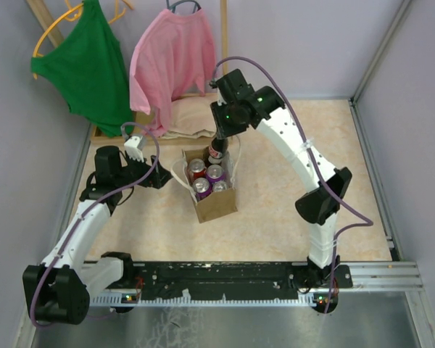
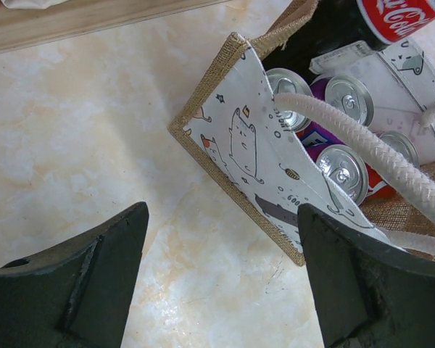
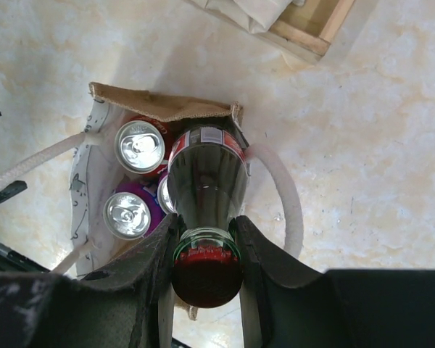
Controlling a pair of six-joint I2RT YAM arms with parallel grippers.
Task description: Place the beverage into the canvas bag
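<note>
We see our right claw (image 3: pixel 206 250) clamped on the neck of the cola bottle (image 3: pixel 206 174). The bottle stands upright with its lower end inside the canvas bag (image 3: pixel 159 105), at a far corner beside the drink cans (image 3: pixel 139 145) (four tops show from above). Our left claw (image 2: pixel 221 275) gapes wide and empty, just beside a corner on the bag's left side, well above the table (image 2: pixel 94 130).

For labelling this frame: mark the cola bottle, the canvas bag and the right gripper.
cola bottle (image 3: pixel 206 177), right wrist view, on its dark shoulder.
canvas bag (image 1: pixel 217 207), top external view, on its brown front wall.
right gripper (image 3: pixel 205 226), right wrist view, midway between fingertips at the bottle's neck.
</note>
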